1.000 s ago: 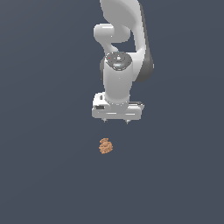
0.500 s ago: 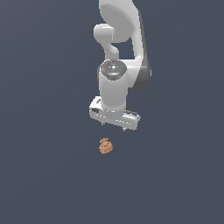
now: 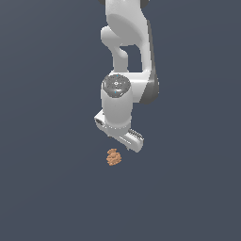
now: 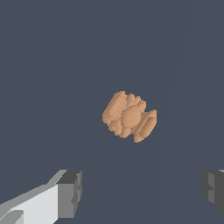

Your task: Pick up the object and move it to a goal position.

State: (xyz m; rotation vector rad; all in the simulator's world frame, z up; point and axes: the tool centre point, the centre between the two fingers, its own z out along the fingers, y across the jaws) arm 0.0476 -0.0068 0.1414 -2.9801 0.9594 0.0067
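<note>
**Gripper hovering over the little orange clump, fingers wide apart**

So the white arm is hanging down from the top of the exterior view, and the gripper is sitting just above the object, not touching it. In the wrist view the two fingertips are standing wide apart, with nothing between them, and the object is lying ahead of that gap, clear of both pads.

The object is a bumpy orange-brown lump, resting by itself on the floor. It's just below the gripper's lower edge in the exterior view, slightly toward the exterior view's left of the gripper body.

There's open room on every side of the clump. The floor is showing as a flat, plain dark blue-grey surface filling both views, with no visible edge, wall or corner anywhere.
</note>
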